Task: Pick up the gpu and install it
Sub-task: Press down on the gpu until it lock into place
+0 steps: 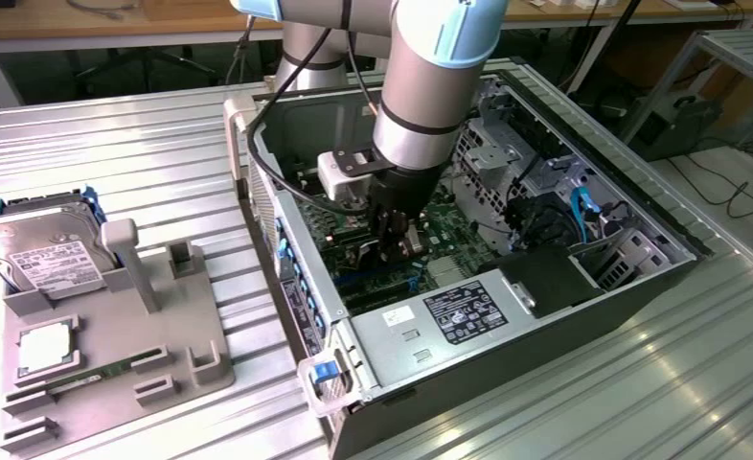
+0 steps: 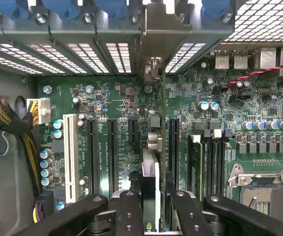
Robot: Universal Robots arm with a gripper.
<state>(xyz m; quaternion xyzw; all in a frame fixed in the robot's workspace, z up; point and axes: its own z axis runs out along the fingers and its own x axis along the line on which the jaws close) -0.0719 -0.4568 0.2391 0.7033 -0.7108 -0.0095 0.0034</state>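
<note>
In the wrist view my gripper (image 2: 151, 199) is shut on the gpu (image 2: 151, 169), which I see edge-on between the two black fingers (image 2: 129, 209). The card stands upright over the green motherboard (image 2: 107, 98), between two long black expansion slots. Its silver bracket (image 2: 158, 34) reaches up to the case's rear slot openings. Whether the card's edge sits in a slot I cannot tell. In the exterior view the gripper (image 1: 396, 240) is deep inside the open computer case (image 1: 632, 278), with the gpu (image 1: 405, 247) partly hidden under the arm.
A grey parts holder (image 1: 108, 355) lies at the exterior view's left with a silver hard drive (image 1: 44, 254), a memory stick (image 1: 96, 372) and a square chip (image 1: 44, 347). A power supply (image 1: 460, 311) and cables (image 1: 581, 216) crowd the case.
</note>
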